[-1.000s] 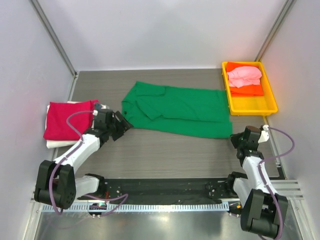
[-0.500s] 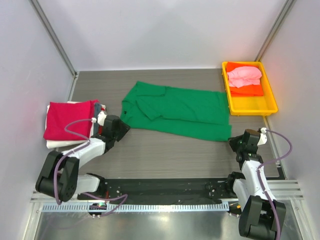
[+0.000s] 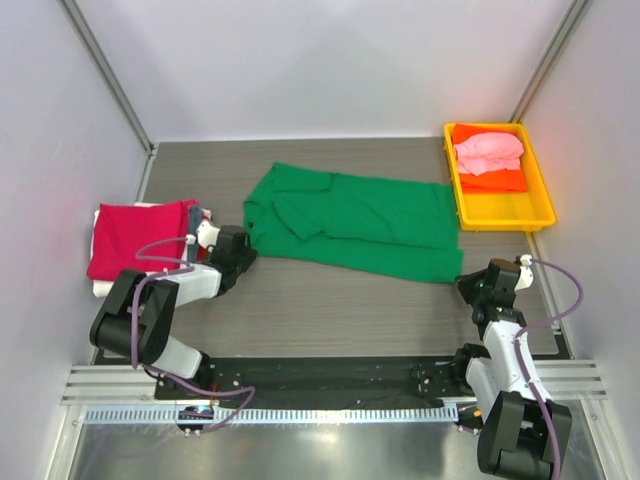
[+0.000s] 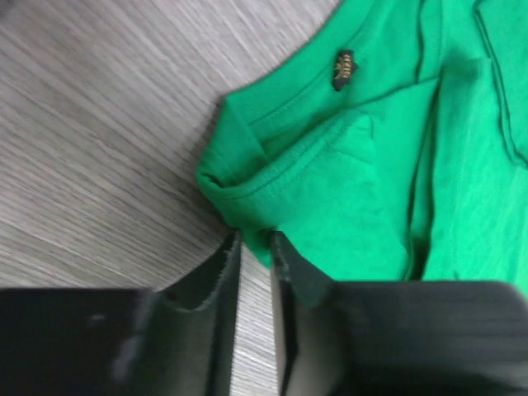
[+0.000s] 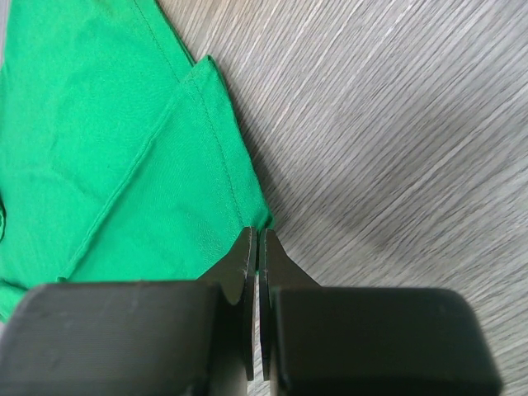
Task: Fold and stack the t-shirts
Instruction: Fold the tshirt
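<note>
The bright green t-shirt (image 3: 360, 220) lies spread across the middle of the table, partly folded over itself. My left gripper (image 3: 243, 257) is low at the shirt's near left corner. In the left wrist view its jaws (image 4: 254, 241) stand almost together, with the edge of the green cloth (image 4: 346, 190) not yet pinched between the tips. My right gripper (image 3: 466, 281) is at the near right corner. Its jaws (image 5: 259, 235) are shut, and the shirt's corner (image 5: 107, 140) runs in between the tips.
A folded crimson t-shirt (image 3: 135, 238) lies on a white one (image 3: 105, 287) at the left wall, close behind my left arm. The yellow tray (image 3: 500, 215) at the back right holds a pink t-shirt (image 3: 490, 152) on an orange one (image 3: 495, 181).
My left gripper has dropped lower at the shirt's left corner and its jaws have closed in on the cloth. My right gripper has shifted slightly and stayed shut.
</note>
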`<action>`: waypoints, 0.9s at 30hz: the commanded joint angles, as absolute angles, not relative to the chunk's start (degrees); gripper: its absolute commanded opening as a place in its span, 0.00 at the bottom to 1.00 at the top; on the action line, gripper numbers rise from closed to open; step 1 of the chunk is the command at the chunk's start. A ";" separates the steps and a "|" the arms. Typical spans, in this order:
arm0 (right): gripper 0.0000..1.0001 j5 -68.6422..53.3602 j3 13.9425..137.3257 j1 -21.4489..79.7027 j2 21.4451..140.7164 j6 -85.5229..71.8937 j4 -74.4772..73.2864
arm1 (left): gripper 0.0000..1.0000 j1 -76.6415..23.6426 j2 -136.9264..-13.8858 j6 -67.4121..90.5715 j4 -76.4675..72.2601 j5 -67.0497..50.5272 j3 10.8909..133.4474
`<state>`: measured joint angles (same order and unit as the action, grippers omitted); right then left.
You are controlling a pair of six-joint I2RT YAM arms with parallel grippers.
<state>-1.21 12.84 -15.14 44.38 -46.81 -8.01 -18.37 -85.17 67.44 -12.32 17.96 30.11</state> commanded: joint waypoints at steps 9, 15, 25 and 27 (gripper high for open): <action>0.01 -0.80 15.54 -15.29 46.14 -45.35 -6.76 | 0.00 -18.46 -85.79 62.41 -5.28 22.32 36.30; 0.01 -2.45 30.35 -15.29 55.53 -48.51 -7.64 | 0.00 -18.46 -80.95 56.87 7.71 24.61 49.98; 0.01 -5.27 40.27 -15.29 53.71 -50.54 -14.67 | 0.00 -18.46 -69.44 53.35 20.21 23.73 56.80; 0.01 -5.89 34.21 -15.29 51.17 -50.54 -15.73 | 0.00 -18.46 -67.07 54.75 20.04 23.03 49.60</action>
